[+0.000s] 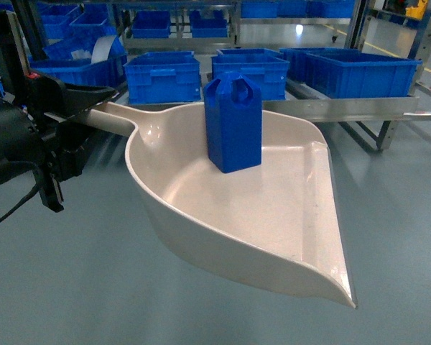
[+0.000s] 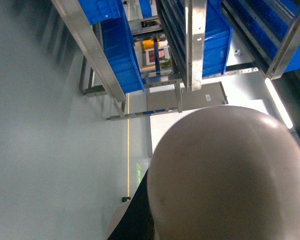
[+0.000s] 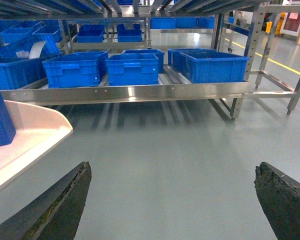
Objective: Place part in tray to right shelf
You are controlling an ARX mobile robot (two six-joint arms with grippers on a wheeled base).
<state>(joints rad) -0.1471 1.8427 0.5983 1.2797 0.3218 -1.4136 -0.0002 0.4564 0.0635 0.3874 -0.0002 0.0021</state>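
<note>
Bright-blue jerrycan-shaped part (image 1: 233, 123), angled top, stands upright inside cream-beige tray (image 1: 273, 215). Left gripper (image 1: 54, 133) clamps the tray's handle; right gripper (image 3: 172, 200) spread wide, holding nothing.

One part (image 1: 233, 122), one tray (image 1: 273, 215), four front crates (image 3: 76, 68)

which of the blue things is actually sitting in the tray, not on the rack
The small blue jerrycan-shaped part, standing upright inside the cream tray. The other blue items are large open crates resting on the steel shelf behind it.
</note>
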